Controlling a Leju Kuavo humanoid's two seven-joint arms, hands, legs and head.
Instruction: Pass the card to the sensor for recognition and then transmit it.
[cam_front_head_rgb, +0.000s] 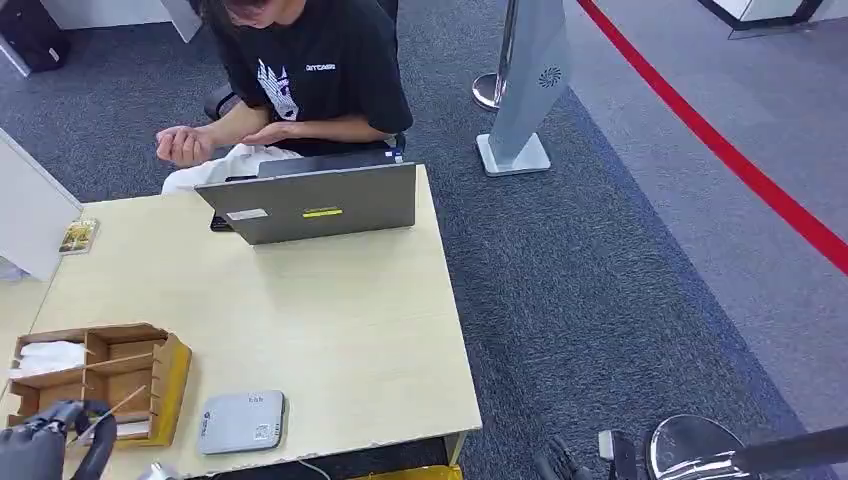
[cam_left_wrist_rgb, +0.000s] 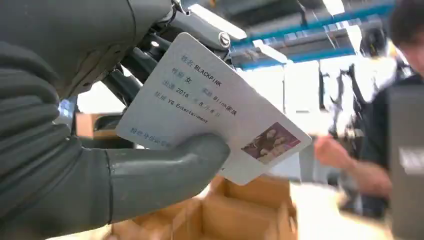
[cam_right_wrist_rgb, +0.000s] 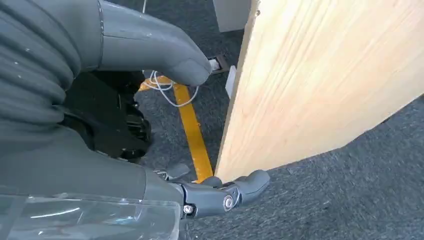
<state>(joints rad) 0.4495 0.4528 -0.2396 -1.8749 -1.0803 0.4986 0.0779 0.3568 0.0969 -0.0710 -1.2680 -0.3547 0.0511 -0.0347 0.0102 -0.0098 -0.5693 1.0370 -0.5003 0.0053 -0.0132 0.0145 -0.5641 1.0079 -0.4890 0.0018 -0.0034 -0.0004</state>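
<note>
My left hand (cam_front_head_rgb: 45, 445) is at the table's near left corner and pinches a white card (cam_left_wrist_rgb: 210, 110) between its thumb and fingers (cam_left_wrist_rgb: 150, 170). The card carries printed text and a small photo. From the head it appears edge-on as a thin line (cam_front_head_rgb: 115, 408) above the wooden box (cam_front_head_rgb: 100, 375). The grey flat sensor (cam_front_head_rgb: 240, 421) lies on the table (cam_front_head_rgb: 330, 320) just right of that box, apart from the card. My right hand (cam_right_wrist_rgb: 100, 115) hangs beside the table's edge (cam_right_wrist_rgb: 320, 75), fingers apart and holding nothing.
A person (cam_front_head_rgb: 300, 70) sits behind a grey laptop (cam_front_head_rgb: 320, 200) at the table's far side, hands in front of them. A small picture card (cam_front_head_rgb: 78, 236) lies far left by a white panel (cam_front_head_rgb: 25, 210). A sign stand (cam_front_head_rgb: 520, 90) and a red barrier belt (cam_front_head_rgb: 720, 140) are to the right.
</note>
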